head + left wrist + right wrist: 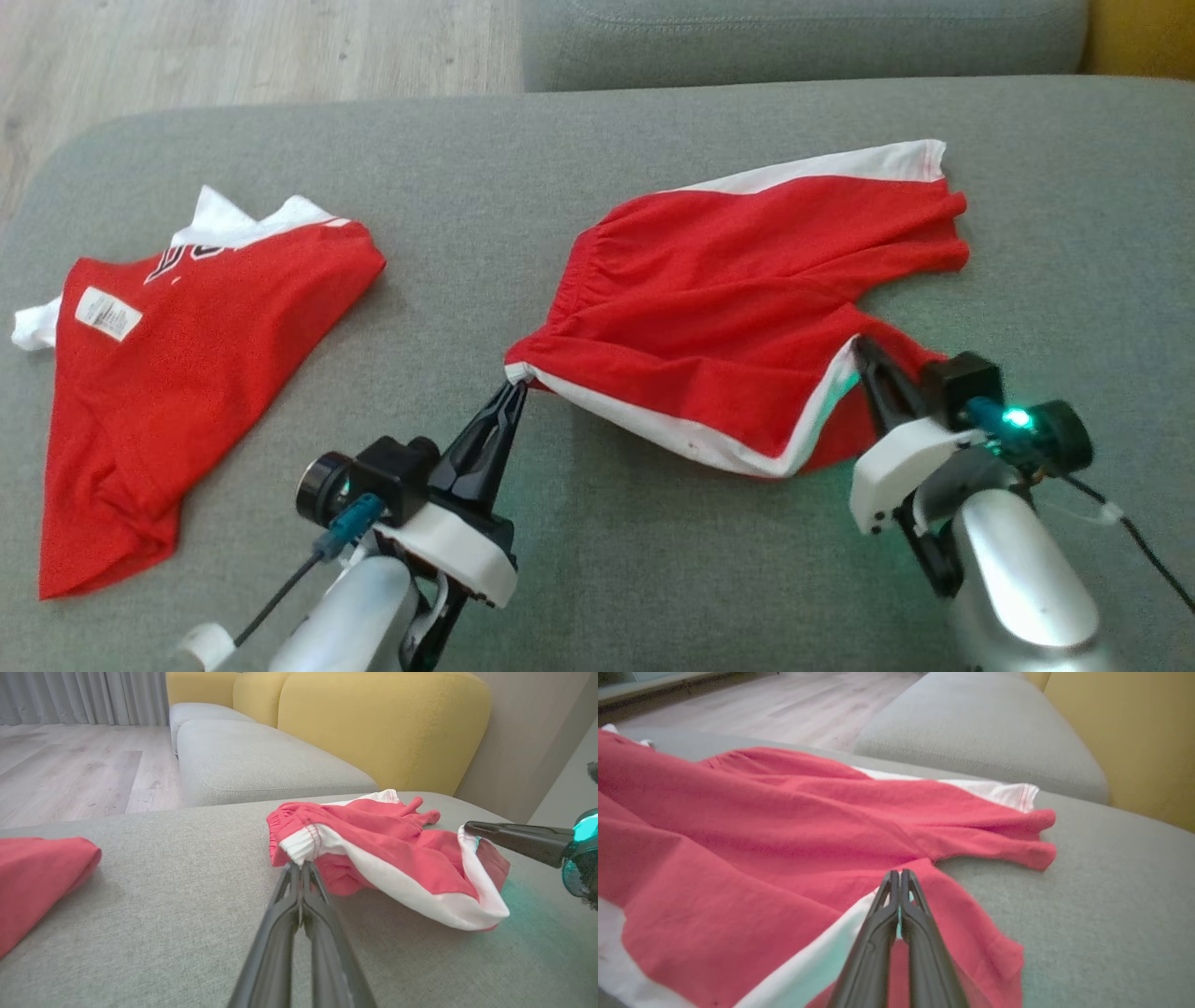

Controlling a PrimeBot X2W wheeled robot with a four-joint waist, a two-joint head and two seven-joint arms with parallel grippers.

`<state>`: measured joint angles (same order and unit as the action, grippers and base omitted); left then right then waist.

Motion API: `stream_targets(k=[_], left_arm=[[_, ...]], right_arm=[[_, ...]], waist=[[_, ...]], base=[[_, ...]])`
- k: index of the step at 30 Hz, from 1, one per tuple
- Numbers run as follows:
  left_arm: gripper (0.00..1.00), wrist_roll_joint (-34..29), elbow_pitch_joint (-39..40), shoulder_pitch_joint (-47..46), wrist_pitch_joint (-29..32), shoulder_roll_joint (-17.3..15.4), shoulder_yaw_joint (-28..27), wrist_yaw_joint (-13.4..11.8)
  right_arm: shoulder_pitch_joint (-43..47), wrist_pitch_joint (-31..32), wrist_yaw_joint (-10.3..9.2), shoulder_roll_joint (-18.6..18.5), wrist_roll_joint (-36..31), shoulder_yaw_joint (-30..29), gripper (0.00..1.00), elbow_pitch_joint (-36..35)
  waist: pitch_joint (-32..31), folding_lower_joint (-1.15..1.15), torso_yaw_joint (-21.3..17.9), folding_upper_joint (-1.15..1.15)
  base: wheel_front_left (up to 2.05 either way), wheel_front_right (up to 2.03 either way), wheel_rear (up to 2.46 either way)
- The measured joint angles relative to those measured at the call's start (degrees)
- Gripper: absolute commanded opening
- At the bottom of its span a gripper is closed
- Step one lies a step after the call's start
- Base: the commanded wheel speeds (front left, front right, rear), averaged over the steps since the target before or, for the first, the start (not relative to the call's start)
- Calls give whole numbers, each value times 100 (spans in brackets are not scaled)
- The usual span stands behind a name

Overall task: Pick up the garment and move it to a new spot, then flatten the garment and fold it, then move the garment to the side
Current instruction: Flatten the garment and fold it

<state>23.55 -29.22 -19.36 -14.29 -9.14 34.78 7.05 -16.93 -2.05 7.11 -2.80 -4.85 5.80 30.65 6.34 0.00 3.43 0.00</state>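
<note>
The garment (747, 289) is a pair of red shorts with white side stripes, lying rumpled on the grey cushion (607, 560). My left gripper (513, 387) is shut on the white corner of its elastic waistband, which the left wrist view shows pinched at the gripper's tips (301, 864). My right gripper (864, 347) is shut on the near leg hem where the white stripe ends. The right wrist view shows that gripper (899, 873) closed on the garment (761, 826). In the left wrist view the garment (387, 849) hangs slightly lifted between both grippers, with the right gripper (469, 828) at its hem.
A second red garment with white trim and a label (187, 373) lies folded at the cushion's left. A grey seat (261, 760) and yellow backrest (383, 723) stand beyond. Wooden floor (233, 47) lies past the cushion's rounded far-left edge.
</note>
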Motion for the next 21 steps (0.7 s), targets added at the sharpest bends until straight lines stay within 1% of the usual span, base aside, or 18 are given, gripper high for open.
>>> stream_targets(k=[4,5,7,13,17,21], left_arm=[[0,10,14,9,0,12,-186,-1],[0,10,14,9,0,12,-186,-1],[0,3,49,16,0,-1,-236,-10],[0,-60,253,-29,12,-147,-407,-230],[0,-51,544,-201,212,-336,-536,-258],[0,-52,924,-632,466,-544,-667,-259]], right_arm=[[78,-74,-1,-1,380,-116,0,-386],[78,-74,-1,-1,380,-116,0,-386],[160,-177,-1,1,499,-118,0,-602],[222,-673,-1,-2,1094,-276,0,-1306],[53,-950,-1,-1,1209,-350,0,-1618],[-432,-1116,0,-2,1241,-445,0,-1904]], waist=[[-106,0,-39,0],[-106,0,-39,0],[-161,0,-67,0],[-332,0,-130,0],[-438,0,-167,0],[-552,0,-186,0]], base=[[0,0,0],[0,0,0],[0,0,0],[0,0,0],[0,0,0],[0,0,0]])
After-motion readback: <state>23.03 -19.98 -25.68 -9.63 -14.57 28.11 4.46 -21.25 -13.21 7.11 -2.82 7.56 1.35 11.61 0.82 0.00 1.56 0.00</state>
